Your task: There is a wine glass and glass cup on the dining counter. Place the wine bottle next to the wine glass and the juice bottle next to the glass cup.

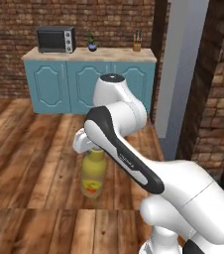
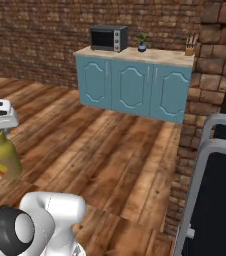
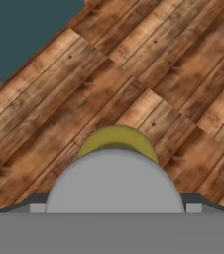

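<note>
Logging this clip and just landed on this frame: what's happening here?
The white arm is carrying the juice bottle upright over the wooden floor, gripper shut at its capped top. In the hand view the grey cap sits right between the jaws. Behind stands a teal cabinet with a microwave, a small plant and a knife block.

Juice bottle (image 1: 93,174) looks smooth olive-yellow plastic w/ matt grey cap (image 3: 115,179), floor (image 2: 110,145) is glossy brown wood planks w/ visible grain, walls (image 2: 40,35) rough red-brown brick, cabinets (image 1: 89,82) matt teal-painted w/ pale stone-like top, toaster oven (image 1: 56,39) dark w/ metal trim.
</note>
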